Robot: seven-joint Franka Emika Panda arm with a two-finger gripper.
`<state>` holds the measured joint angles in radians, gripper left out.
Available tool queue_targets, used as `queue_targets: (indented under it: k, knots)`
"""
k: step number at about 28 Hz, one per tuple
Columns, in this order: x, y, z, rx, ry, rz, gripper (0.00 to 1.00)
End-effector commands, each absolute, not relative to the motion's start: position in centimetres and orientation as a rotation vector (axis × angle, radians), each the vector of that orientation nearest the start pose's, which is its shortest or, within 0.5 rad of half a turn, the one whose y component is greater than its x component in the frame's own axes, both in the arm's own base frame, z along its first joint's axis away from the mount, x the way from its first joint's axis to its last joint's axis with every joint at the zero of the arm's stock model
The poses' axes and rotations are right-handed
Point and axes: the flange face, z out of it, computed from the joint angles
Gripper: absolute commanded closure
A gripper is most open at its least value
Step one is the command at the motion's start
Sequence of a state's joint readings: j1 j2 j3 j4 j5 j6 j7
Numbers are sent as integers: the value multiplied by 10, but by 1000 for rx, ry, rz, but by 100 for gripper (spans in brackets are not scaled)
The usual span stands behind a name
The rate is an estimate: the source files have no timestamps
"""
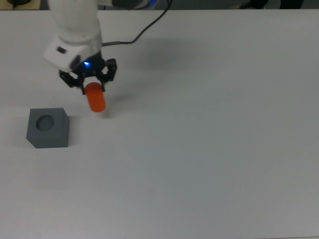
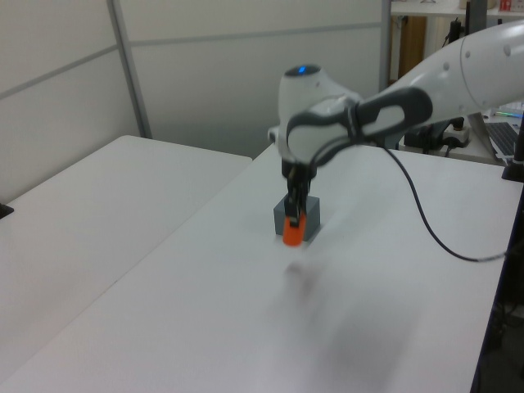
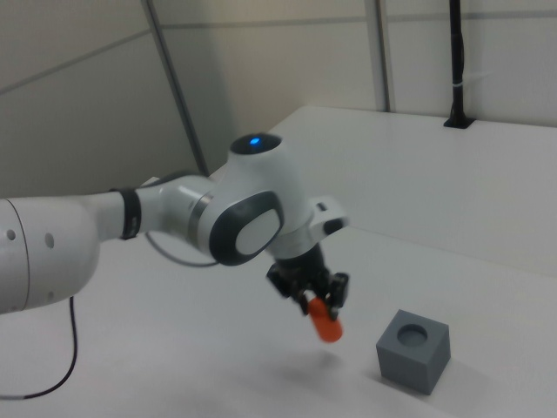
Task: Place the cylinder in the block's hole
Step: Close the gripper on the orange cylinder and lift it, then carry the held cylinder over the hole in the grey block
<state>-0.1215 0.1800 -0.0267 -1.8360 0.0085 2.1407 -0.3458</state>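
Carrying stage in hand — transfer of the cylinder toward the block, insertion not yet done.

Item 1, table [image 1: 209, 164]: white, plain; fills the lower and right parts of the top view.

Item 2, block [image 1: 47, 128]: dark grey, sits on the table at the middle left of the top view, round hole facing up and unoccupied. In the right view it stands at the lower right, well clear of the arm.

Item 3, cylinder [image 1: 95, 98]: bright orange, held off the table and tilted, its lower end leaning toward the top view's right. It lies up and to the right of the block in the top view, near but apart. The right view shows it hanging in the air at lower centre with a faint shadow beneath.

Item 4, gripper [image 1: 88, 82]: black fingers clamped on the cylinder's upper end, blue light on the wrist just above.

Item 5, arm [image 1: 75, 30]: white, with a cable, enters from the upper left of the top view.

Next move, as judged — travel toward the top view's lower left until over the hole, bring the cylinder upright, then lower it in before letting go.
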Motion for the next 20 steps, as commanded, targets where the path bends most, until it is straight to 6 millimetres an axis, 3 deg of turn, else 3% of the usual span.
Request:
queue_targets:
  k: [1,2,8,9,20]
  knots:
    - [630,-140,474,-3116,-141,-337,88]
    - [631,-148,480,-3116,-117,-362,87]
    - [641,-187,473,-3112,-26,-388,87]
    - [642,-201,474,-3116,2,-399,87]
    - [656,-219,455,-3133,33,-517,87]
